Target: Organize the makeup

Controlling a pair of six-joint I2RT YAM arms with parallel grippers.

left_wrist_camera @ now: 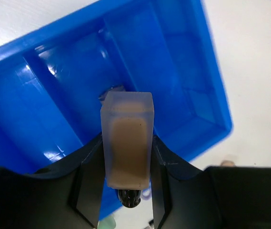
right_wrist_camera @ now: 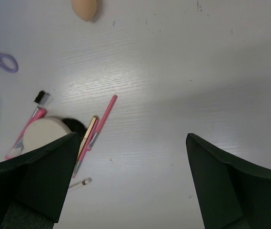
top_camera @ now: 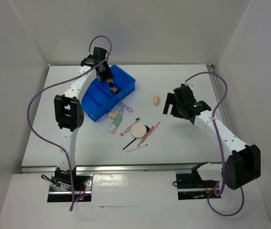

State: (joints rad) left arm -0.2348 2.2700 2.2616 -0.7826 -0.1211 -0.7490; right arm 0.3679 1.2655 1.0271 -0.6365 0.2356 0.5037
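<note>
Judging by the layout, the task is barely starting: the left jaws are clamping a pale tube [left_wrist_camera: 127,143] over the blue bin [left_wrist_camera: 183,71], the right jaws are hanging apart, and the sponge [top_camera: 156,99], compact [top_camera: 137,130], pencils [top_camera: 152,131] and other tubes [top_camera: 115,124] are lying loose on the tabletop [right_wrist_camera: 211,71] right of the bin.

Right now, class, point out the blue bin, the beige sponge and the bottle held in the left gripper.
blue bin [top_camera: 124,78]: top view, bare floor of its far compartment.
beige sponge [top_camera: 156,99]: top view, middle of its body.
bottle [left_wrist_camera: 127,138]: left wrist view, its beige front face.
</note>
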